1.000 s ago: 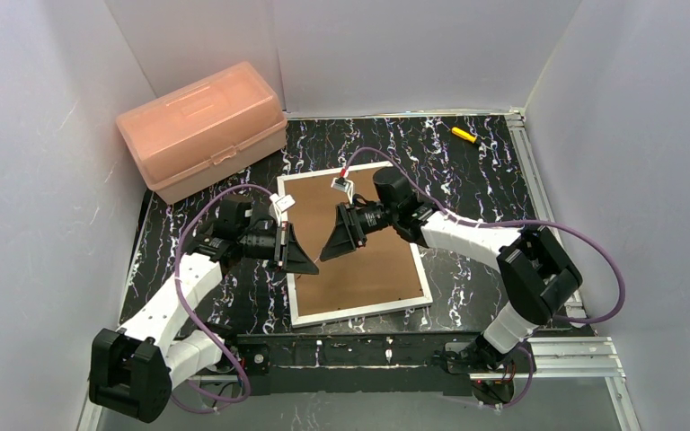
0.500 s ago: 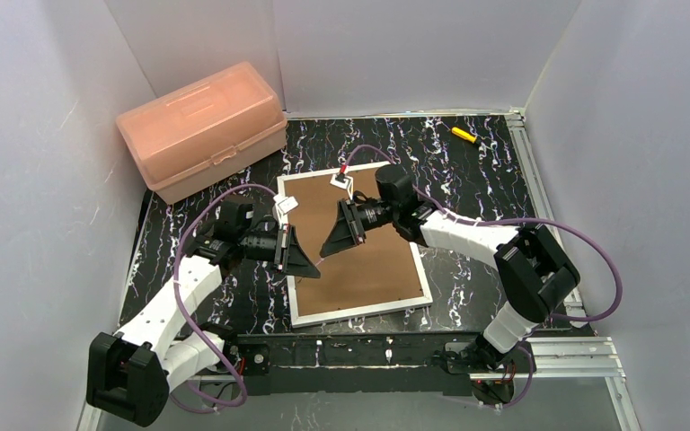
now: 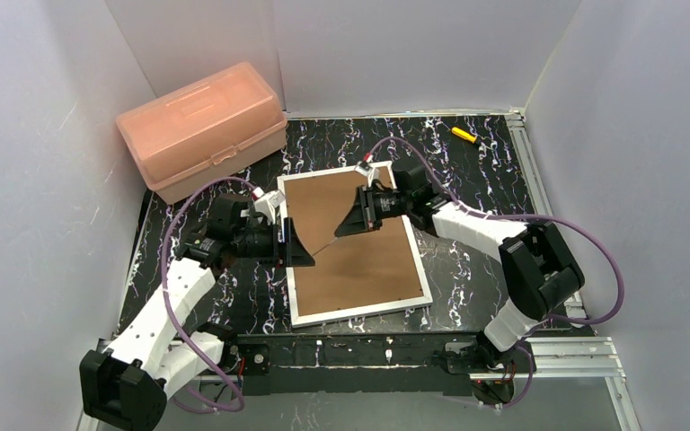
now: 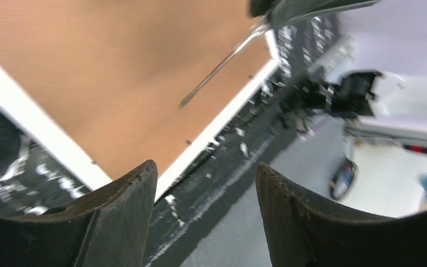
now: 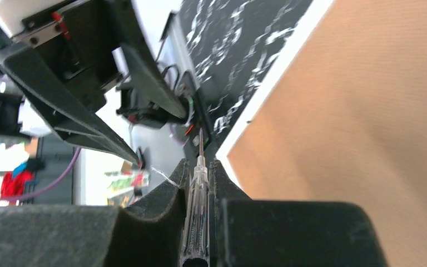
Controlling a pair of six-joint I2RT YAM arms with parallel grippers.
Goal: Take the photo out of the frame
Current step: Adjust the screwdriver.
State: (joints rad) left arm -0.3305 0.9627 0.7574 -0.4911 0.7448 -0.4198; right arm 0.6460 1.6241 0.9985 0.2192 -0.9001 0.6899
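The frame lies face down on the black marbled table, showing its brown back and narrow white border. The photo is hidden under that back. My right gripper hovers over the frame's far half, shut on a clear-handled screwdriver. The screwdriver's thin shaft points toward my left gripper. That gripper is open at the frame's left edge, with nothing between its fingers.
A pink plastic box stands at the back left of the table. At the back right lies a small yellow-handled tool. White walls close in three sides. A metal rail runs along the right edge.
My right gripper shut on the screwdriver, then my left gripper opened and let it go. The right gripper drew back a little with it.
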